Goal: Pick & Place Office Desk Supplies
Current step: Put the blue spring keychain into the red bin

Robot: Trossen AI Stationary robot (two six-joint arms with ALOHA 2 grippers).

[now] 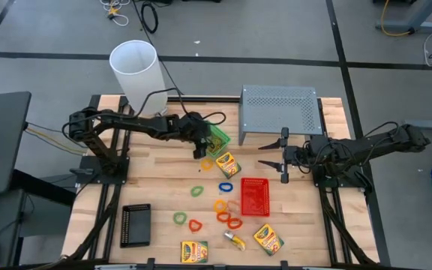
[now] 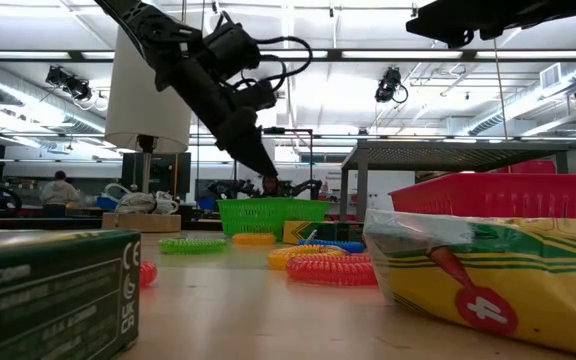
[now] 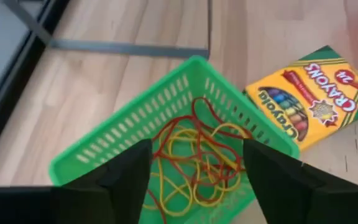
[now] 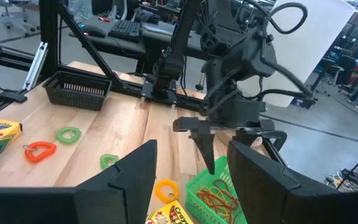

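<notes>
A green tray (image 3: 135,118) sits on the wooden table beside the grey riser, with a tangle of red and yellow rubber bands (image 3: 197,162) lying in it. My left gripper (image 3: 194,180) hovers open just above the tray (image 1: 218,137), one finger on each side of the bands, touching nothing. A yellow crayon box (image 3: 312,93) lies flat next to the tray. My right gripper (image 1: 280,155) waits open above the table in front of the riser, nothing between its fingers (image 4: 135,180).
A red tray (image 1: 254,196) and a black tray (image 1: 136,225) stand nearer the front. Coloured loop bands (image 1: 220,204) and two more crayon boxes (image 1: 194,251) lie scattered there. A tall white cylinder (image 1: 137,71) and the grey perforated riser (image 1: 280,109) stand at the back.
</notes>
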